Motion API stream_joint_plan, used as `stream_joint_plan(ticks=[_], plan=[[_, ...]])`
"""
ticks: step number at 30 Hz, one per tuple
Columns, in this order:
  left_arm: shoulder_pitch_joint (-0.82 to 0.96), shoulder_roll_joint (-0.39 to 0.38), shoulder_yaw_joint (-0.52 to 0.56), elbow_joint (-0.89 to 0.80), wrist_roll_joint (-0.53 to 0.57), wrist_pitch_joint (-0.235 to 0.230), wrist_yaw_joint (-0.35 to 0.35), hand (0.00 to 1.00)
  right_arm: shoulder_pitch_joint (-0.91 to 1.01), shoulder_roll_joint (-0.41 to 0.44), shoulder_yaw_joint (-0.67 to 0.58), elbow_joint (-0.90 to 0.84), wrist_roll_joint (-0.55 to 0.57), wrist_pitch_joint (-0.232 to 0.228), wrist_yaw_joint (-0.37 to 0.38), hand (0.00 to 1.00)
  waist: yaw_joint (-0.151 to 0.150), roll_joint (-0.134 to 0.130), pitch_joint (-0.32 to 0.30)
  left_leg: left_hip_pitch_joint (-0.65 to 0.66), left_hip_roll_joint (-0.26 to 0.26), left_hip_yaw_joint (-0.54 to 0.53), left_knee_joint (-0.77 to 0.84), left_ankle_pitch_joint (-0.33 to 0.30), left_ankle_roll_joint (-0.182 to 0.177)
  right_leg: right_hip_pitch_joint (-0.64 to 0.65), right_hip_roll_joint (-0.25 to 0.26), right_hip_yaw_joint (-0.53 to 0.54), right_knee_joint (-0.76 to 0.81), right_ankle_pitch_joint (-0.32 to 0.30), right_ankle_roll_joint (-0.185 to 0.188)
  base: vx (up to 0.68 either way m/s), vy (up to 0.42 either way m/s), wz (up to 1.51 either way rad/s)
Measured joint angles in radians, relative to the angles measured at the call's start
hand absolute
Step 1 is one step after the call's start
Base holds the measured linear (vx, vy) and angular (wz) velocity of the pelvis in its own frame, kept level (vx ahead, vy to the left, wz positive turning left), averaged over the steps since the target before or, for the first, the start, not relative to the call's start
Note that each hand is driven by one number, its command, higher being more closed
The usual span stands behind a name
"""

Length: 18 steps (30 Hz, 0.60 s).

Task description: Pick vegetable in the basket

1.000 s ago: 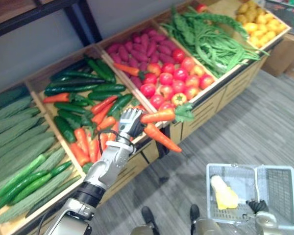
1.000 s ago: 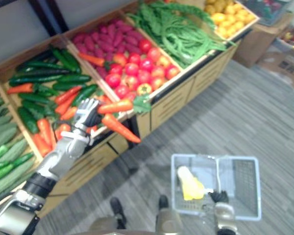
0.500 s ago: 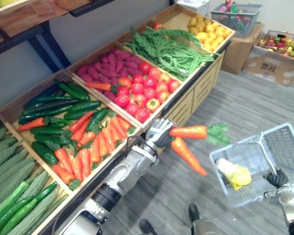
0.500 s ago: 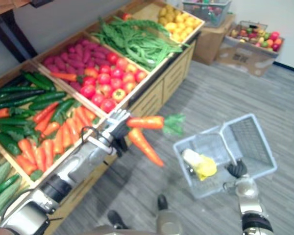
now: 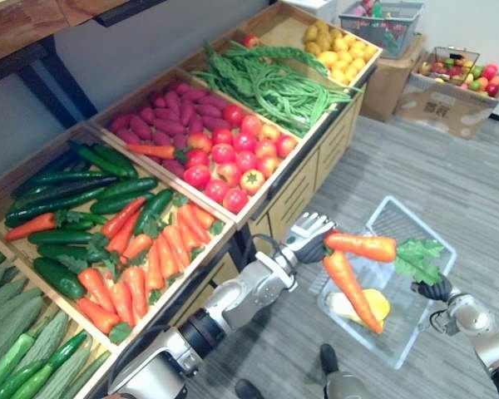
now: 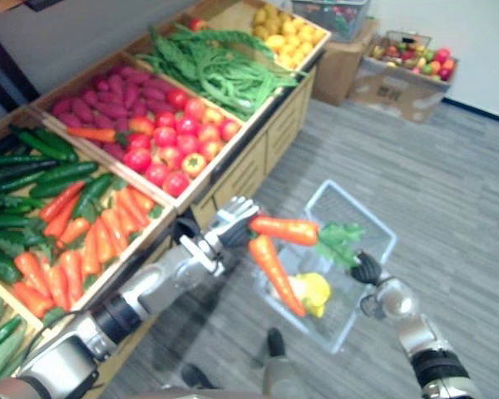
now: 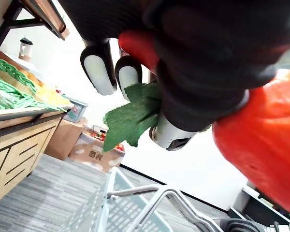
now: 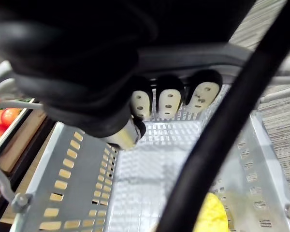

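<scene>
Carrots (image 5: 362, 246), two with green tops, grasped in left robot hand (image 5: 309, 236) above basket (image 5: 397, 223); right robot hand (image 5: 437, 290) clenched round its handle (image 8: 183, 54)

Silver-grey arm (image 5: 233, 301), robot hand (image 5: 306, 239) with black ribbed cover, dark-tipped silver fingers (image 5: 314, 221)

Two carrots (image 5: 359, 246), one basket (image 5: 416, 219), one yellow item (image 6: 316, 291)
</scene>
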Motion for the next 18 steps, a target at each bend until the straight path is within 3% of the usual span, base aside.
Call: stream_joint_plan(ticks=[4,18], plan=[[0.000,-0.003,-0.017,0.000,0.000,-0.007,-0.011,1.00,0.006,-0.044,0.051,-0.057,0.000,-0.026,0.032,1.00,-0.003,0.002,-0.001,0.020,0.007,0.016,0.000,-0.016,-0.006,-0.012,0.017,0.029,0.034,0.005,0.003,0.04,-0.007,-0.18],[-0.005,-0.013,-0.083,0.087,0.010,-0.010,-0.068,1.00,0.013,-0.135,0.116,-0.162,0.041,-0.055,0.110,1.00,-0.003,0.004,-0.003,0.006,0.016,0.014,0.000,-0.020,-0.005,-0.036,0.030,0.069,0.053,0.027,0.001,-0.01,-0.019,-0.01]])
